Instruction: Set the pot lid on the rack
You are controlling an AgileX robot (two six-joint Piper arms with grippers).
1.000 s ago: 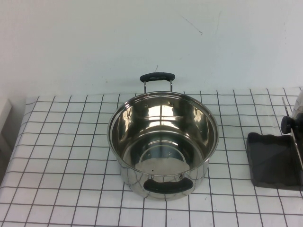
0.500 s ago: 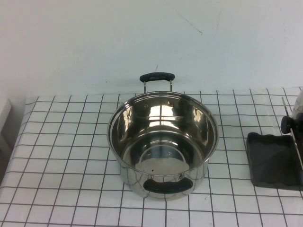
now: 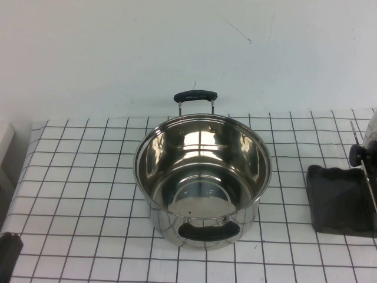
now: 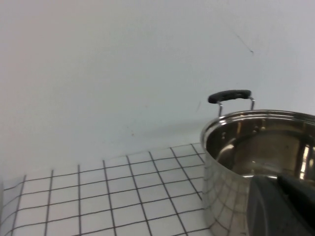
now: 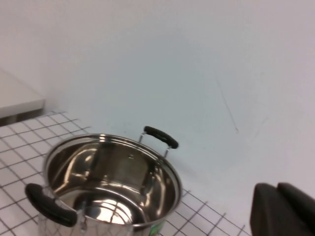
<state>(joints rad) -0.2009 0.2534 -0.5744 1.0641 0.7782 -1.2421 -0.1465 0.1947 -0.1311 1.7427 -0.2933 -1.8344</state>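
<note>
Legible text, labels, brands, numbers, signs: none. Steel pot (image 3: 202,177): plain mirror finish, no readable marking; a small green patch low on its wall in the right wrist view cannot be read. Checked table covering (image 3: 82,177): grid lines only, no lettering.

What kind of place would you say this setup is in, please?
Probably a mock kitchen counter for robot tests: a steel pot sits open on a grid-patterned table cover, a dark rack holds the pot lid upright, and a plain white wall stands behind.
</note>
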